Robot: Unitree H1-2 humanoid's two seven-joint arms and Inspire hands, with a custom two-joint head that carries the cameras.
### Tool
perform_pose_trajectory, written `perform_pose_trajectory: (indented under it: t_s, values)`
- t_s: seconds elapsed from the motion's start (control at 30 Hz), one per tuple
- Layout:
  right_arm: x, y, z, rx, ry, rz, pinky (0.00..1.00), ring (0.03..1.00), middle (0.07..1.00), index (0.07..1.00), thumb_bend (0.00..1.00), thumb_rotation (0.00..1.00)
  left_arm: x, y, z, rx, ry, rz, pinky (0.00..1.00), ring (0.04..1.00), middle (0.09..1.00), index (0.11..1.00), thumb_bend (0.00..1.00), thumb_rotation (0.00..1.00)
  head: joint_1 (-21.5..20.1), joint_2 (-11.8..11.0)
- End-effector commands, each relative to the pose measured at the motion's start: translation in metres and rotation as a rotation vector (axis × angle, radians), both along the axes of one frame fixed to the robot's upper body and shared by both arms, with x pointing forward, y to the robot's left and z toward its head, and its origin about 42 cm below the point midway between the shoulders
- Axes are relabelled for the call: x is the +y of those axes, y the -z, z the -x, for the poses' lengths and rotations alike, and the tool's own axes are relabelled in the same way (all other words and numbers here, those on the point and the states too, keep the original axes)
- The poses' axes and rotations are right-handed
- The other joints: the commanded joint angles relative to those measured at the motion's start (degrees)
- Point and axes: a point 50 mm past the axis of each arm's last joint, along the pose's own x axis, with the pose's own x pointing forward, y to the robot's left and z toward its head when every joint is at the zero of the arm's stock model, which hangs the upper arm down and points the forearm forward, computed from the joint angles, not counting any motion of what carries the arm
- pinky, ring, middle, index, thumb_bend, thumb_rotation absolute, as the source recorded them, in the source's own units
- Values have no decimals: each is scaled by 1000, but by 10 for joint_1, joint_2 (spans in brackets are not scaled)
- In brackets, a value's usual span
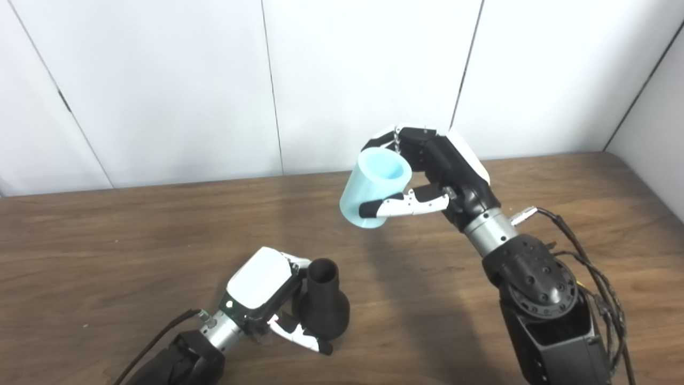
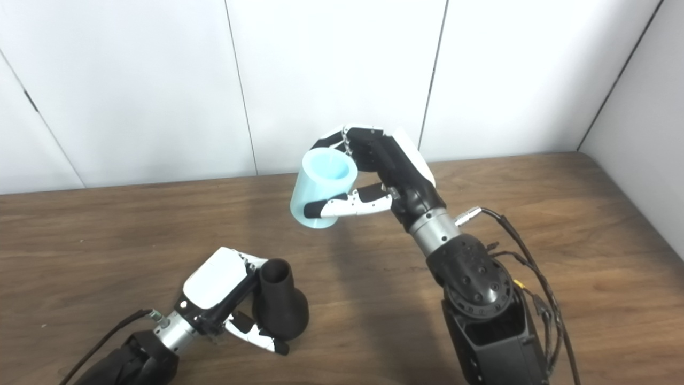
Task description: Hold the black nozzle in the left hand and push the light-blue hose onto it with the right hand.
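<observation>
The black nozzle [image 1: 323, 306] stands upright on the table near the front left, narrow neck up and wide base down. My left hand [image 1: 267, 299] is wrapped around its base, thumb in front and fingers behind, shut on it. The light-blue hose [image 1: 374, 187], a short open tube, is held tilted in the air above and to the right of the nozzle. My right hand [image 1: 433, 171] is shut on it, thumb across its front side and fingers behind its rim. A clear gap separates hose and nozzle.
The wooden table [image 1: 107, 251] spans the view, with white wall panels [image 1: 160, 80] behind its far edge. Cables [image 1: 582, 262] hang off the right forearm.
</observation>
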Motion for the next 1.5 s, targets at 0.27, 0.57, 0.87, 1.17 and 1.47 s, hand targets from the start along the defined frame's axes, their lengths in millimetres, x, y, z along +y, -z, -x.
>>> perform_pose_trajectory:
  t_s: [0.27,0.57,0.87,1.17,1.47]
  values:
    - [22,-9,8,-48,-87,52,309,417,455,530,514,0,-22,51,45,163,15,11,167,397,488,484,504,0,4,6]
    - [27,-1,12,-4,-93,83,294,414,448,525,516,0,-22,51,47,157,18,19,168,333,428,528,493,0,5,13]
    - [27,12,15,41,-90,89,301,416,459,528,515,0,-20,54,46,176,12,10,174,339,426,525,494,0,4,19]
    - [24,13,20,42,-95,140,275,401,450,532,514,0,-22,46,48,165,22,13,160,340,434,521,494,0,4,22]
    - [23,19,19,60,-93,135,293,405,464,532,514,0,-21,47,49,154,24,17,158,334,429,524,493,0,6,25]
